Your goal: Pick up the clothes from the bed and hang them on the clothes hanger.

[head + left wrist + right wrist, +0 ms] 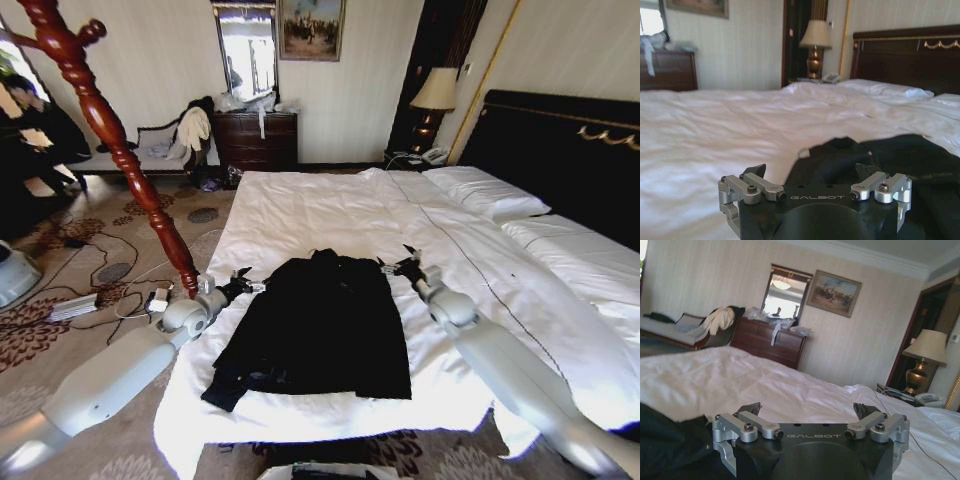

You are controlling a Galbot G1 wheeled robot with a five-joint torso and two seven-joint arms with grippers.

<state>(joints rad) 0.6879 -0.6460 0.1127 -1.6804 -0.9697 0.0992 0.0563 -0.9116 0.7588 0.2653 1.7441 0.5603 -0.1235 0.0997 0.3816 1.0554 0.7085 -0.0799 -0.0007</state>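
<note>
The very wide bed [330, 215] with wrinkled white sheets and a tall black headboard trimmed in gold takes up most of the head view, its white pillows [485, 192] off toward two o'clock. The large black long-sleeved garment of soft limp fabric [315, 325] lies flat near the foot end, at about six o'clock from the bed's middle, collar pointing up the bed and hem toward the robot. At ten o'clock from it rises the turned dark-red wooden clothes stand [110, 130], leaning across the upper left of the view.

The grey left arm reaches in from eight o'clock, and the left gripper [243, 283] sits just beside the garment's left shoulder; its fingers stand wide apart with nothing between them. The right arm comes in from four o'clock, and the right gripper [403, 264] rests near the right shoulder at one o'clock from the garment's middle, fingers likewise spread and empty.

The step in hand looks like a two-handed pinch at the shoulders. To do it well, each set of fingers should come down astride a fold of cloth at the shoulder seam, not the sheet beneath. Closing both evenly matters, since limp fabric will sag and slide from a shallow bite.
</note>
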